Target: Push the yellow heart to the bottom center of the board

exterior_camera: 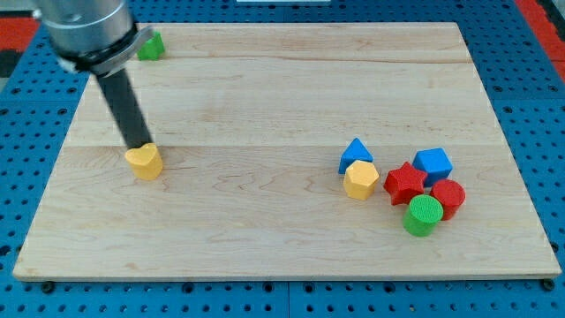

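Observation:
The yellow heart (145,162) lies on the wooden board (265,88) at the view's left, about mid-height. My tip (139,146) rests right at the heart's upper edge, touching or nearly touching it. The dark rod slants up to the view's top left, where the grey arm end fills the corner.
A cluster sits at the view's right: a blue triangle (355,152), a yellow hexagon (360,179), a red star (405,182), a blue cube (433,163), a red cylinder (448,196) and a green cylinder (424,215). A green block (152,46) lies at the top left.

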